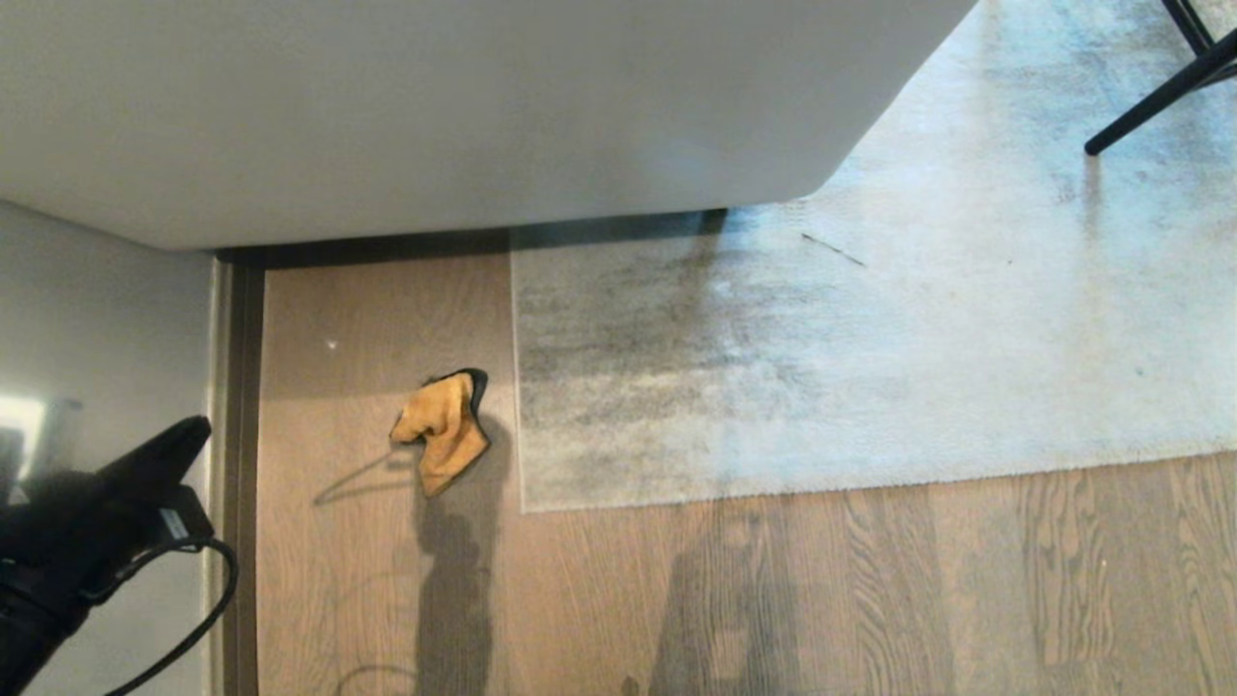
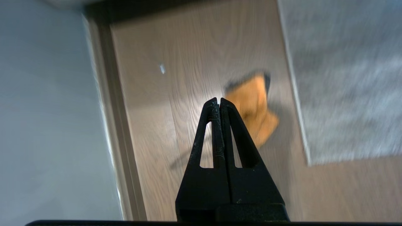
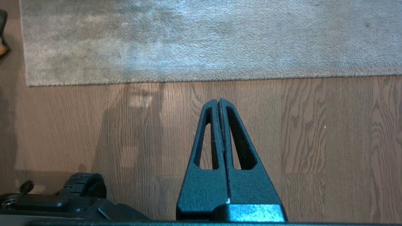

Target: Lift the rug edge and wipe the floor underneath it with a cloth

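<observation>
- Currently the rug (image 1: 870, 367) lies flat on the floor (image 1: 367, 319); its edge and square corner (image 1: 523, 505) are not lifted, and no wiping is in hand.
- Cloth (image 1: 443, 430) lies crumpled on the bare boards, tan face up with a dark rim showing, just beside the rug's side border and apart from both grippers.
- Left gripper (image 2: 217, 101) is raised clear of the floor at the left of the head view, near the wall; its jaws are pressed together and carry nothing.
- Right gripper (image 3: 219, 101) hangs over bare boards near the rug's front border, jaws likewise together and empty.
- Judgement: the task appears at or near its end, or else barely begun; the pictures do not settle which.
- Next move, if work remains: open one gripper, descend on the cloth, and bring the other to the rug corner.
- Surroundings: a large pale furniture piece (image 1: 435, 106) overhangs the rug's far side; a black leg (image 1: 1160, 97) stands on the rug far right; the wall (image 1: 97, 329) and skirting crowd the left arm; the robot's base (image 3: 62, 204) sits close below.
</observation>
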